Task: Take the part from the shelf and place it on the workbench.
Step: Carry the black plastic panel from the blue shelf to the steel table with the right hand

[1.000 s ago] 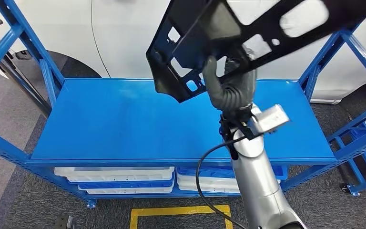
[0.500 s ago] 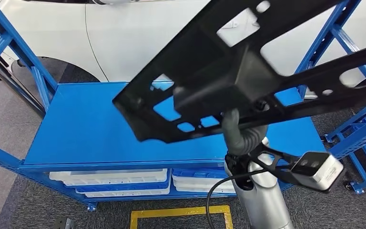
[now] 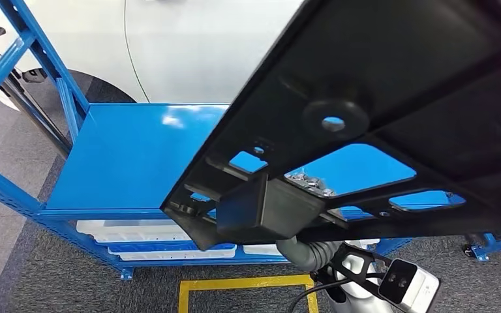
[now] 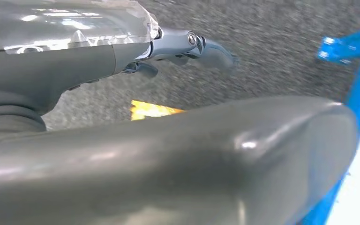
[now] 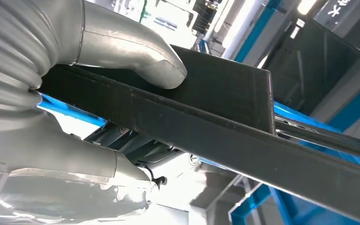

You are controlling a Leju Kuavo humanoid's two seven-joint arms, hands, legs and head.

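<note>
The part point(image 3: 378, 98) is a large flat black frame with cut-outs and a boxy block underneath. It is lifted off the blue shelf point(image 3: 124, 156) and hangs close in front of the head camera, covering the shelf's right half. My right hand point(image 3: 306, 251) grips it from below, mostly hidden by the part. In the right wrist view, the right hand point(image 5: 51, 93) clamps the part's edge point(image 5: 225, 103), with the thumb point(image 5: 136, 51) on one face. My left hand point(image 4: 168, 154) holds nothing, its fingers point(image 4: 201, 44) stretched out over grey carpet.
The shelf's top board is bare on the left. White trays point(image 3: 137, 231) lie on the level beneath it. A white car body point(image 3: 202, 45) stands behind the shelf. Yellow tape point(image 3: 235, 285) marks the carpet in front, and another blue rack point(image 3: 496, 241) stands at the right.
The part has risen and swung much closer to the head camera, now hiding the shelf's right half. My right arm has drawn back and sits lower in the picture.
</note>
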